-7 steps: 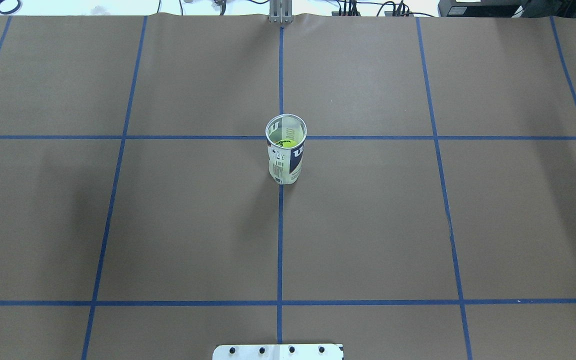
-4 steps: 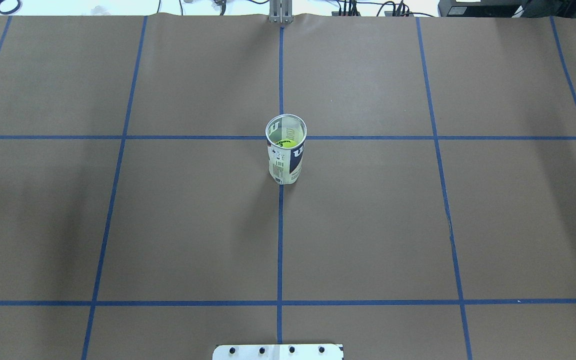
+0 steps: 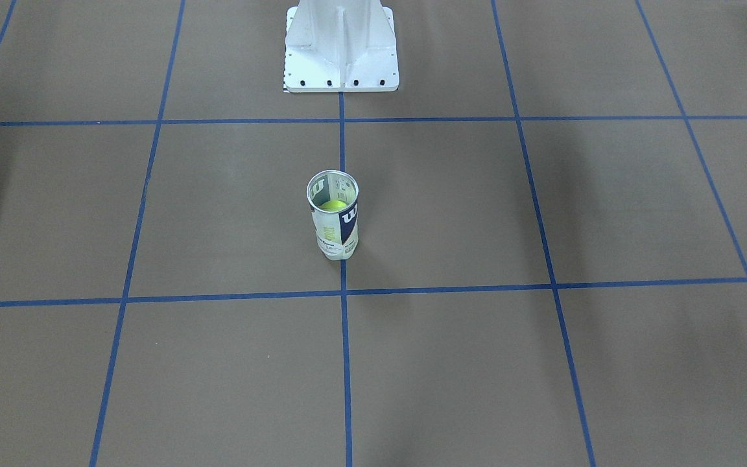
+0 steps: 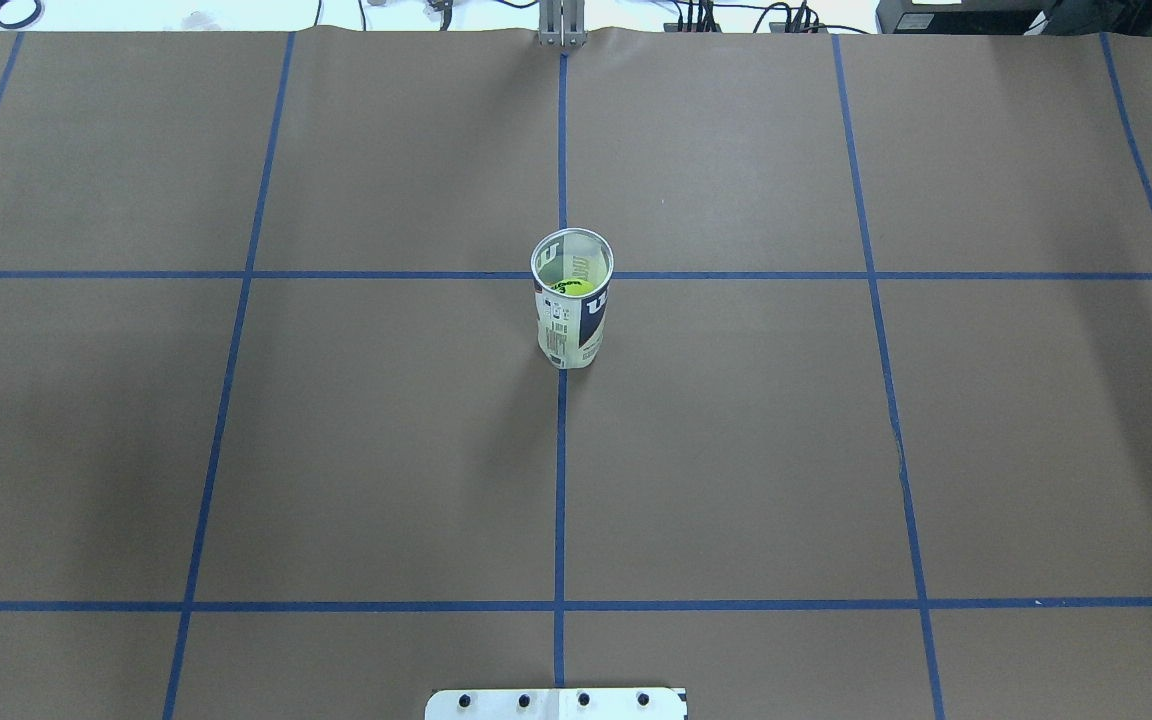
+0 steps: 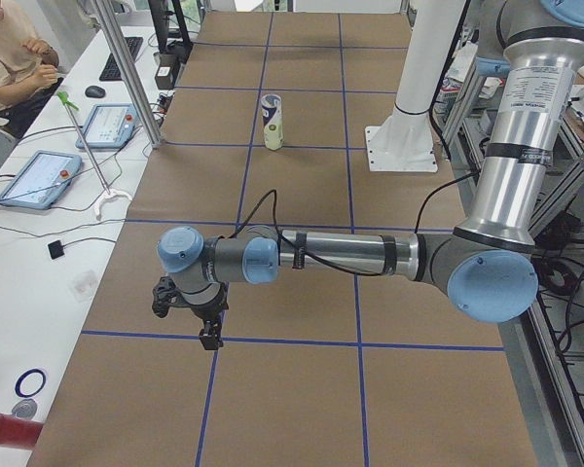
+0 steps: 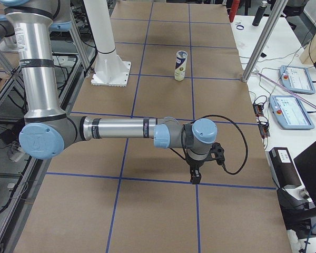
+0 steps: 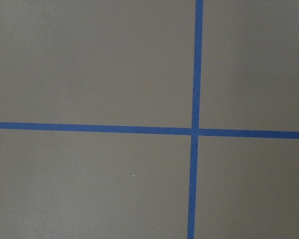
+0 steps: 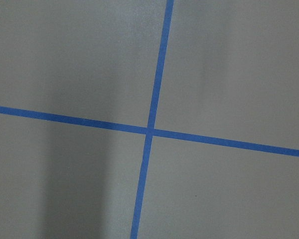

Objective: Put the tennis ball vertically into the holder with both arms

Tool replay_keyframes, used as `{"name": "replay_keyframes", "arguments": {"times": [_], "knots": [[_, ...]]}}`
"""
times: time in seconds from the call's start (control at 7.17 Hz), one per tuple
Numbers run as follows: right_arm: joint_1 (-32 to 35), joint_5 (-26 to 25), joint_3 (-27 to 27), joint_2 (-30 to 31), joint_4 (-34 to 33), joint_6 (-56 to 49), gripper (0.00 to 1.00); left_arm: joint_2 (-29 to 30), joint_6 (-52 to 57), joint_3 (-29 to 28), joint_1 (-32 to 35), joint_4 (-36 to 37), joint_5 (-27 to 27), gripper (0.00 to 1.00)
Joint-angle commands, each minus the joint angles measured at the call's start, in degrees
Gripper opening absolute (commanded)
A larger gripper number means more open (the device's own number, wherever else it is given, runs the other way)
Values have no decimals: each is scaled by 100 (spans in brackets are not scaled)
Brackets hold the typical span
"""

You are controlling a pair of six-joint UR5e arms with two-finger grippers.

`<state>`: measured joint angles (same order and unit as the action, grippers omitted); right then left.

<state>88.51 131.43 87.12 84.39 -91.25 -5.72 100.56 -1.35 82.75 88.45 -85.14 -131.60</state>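
Note:
The holder (image 4: pixel 572 318), a clear can with a white and navy label, stands upright at the table's middle on a blue tape crossing. A yellow-green tennis ball (image 4: pixel 574 286) sits inside it, below the open rim. The holder also shows in the front-facing view (image 3: pixel 335 227) with the ball (image 3: pixel 332 205), and in the side views (image 5: pixel 272 122) (image 6: pixel 180 65). My left gripper (image 5: pixel 209 336) hangs over the table's left end, far from the holder. My right gripper (image 6: pixel 194 178) hangs over the right end. I cannot tell whether either is open or shut. Both wrist views show only table and tape.
The white pedestal (image 3: pixel 341 45) stands at the robot's side of the table (image 4: pixel 736 450). Beyond the far edge are a metal post (image 5: pixel 127 68), control tablets (image 5: pixel 34 180) and a seated operator (image 5: pixel 10 58). A red cylinder (image 5: pixel 5 428) lies near the left end.
The shadow on the table's left side has slid further left. The holder and the ball have not moved.

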Motion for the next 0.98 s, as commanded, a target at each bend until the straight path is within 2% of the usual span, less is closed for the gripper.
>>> {"name": "replay_keyframes", "arguments": {"times": [0.0,0.84], "knots": [[0,-12,-10,8,2,-8,100,-168,-40,189,23,6,-6,99],[0,-65,-19,52,20,-35,100,-661,-50,760,5,-21,11,100]]}}
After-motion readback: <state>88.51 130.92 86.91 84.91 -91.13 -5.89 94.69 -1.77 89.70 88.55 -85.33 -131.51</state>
